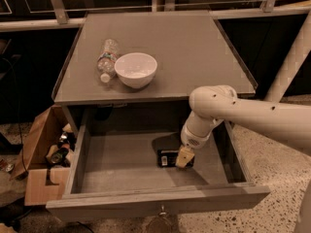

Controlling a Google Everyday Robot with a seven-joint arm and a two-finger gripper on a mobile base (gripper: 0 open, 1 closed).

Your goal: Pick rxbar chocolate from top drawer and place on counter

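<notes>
The top drawer (pixel 121 166) stands pulled open below the counter (pixel 189 52). The rxbar chocolate (pixel 168 158), a small black bar with a pale patch at its left end, lies flat on the drawer floor, right of the middle. My gripper (pixel 183 158) reaches down into the drawer from the white arm on the right and sits over the bar's right end, touching or just above it. The bar's right part is hidden behind the gripper.
A white bowl (pixel 135 69) and a clear plastic bottle (pixel 107 58) lying on its side sit on the counter's left half. An open cardboard box (pixel 41 154) with clutter stands on the floor left of the cabinet. A pale post (pixel 291 57) rises at the right.
</notes>
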